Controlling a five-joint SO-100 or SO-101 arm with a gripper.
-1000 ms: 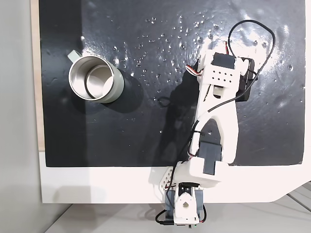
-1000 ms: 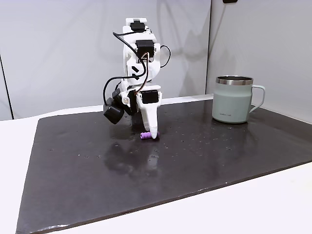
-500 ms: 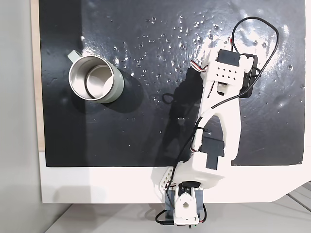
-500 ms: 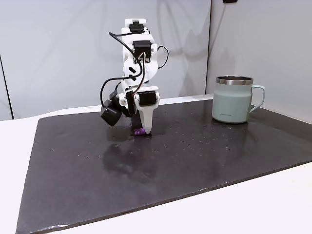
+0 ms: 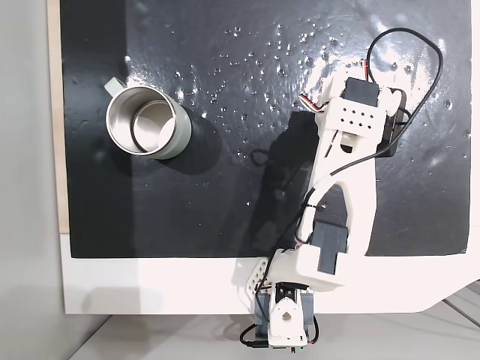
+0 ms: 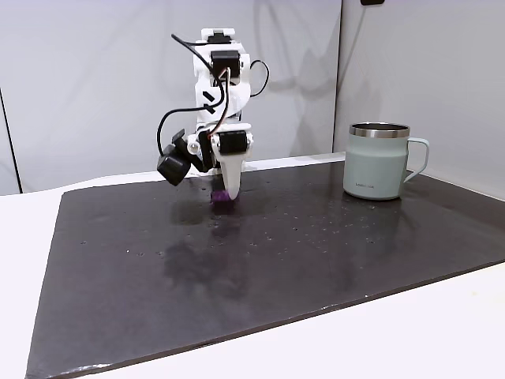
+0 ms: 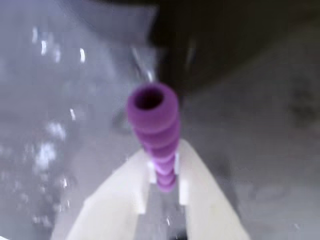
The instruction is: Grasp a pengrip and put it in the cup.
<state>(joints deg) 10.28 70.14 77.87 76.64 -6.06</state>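
The purple ribbed pengrip [image 7: 152, 120] sticks out from between my white fingers [image 7: 125, 195], and my gripper [image 7: 164, 172] is shut on its lower end. In a fixed view from the side, the gripper [image 6: 226, 193] points straight down with the pengrip [image 6: 223, 198] at its tip, just above the black mat [image 6: 316, 260]. The cup [image 6: 379, 162] stands upright far to the right of it, handle turned right. From above, the cup [image 5: 148, 122] sits at the mat's upper left, and my arm [image 5: 345, 172] covers the gripper and pengrip at the right.
Pale shiny specks [image 5: 247, 45] dot the mat's far part. The mat lies on a white table [image 5: 150, 285]. A black wrist camera [image 6: 172, 167] with looping cables hangs beside the gripper. A grey wall [image 6: 95, 79] stands behind the mat.
The pengrip lay on the mat beside the fingertip a second ago. Now the fingers are shut on it, and it has moved left in the side view and risen a little.
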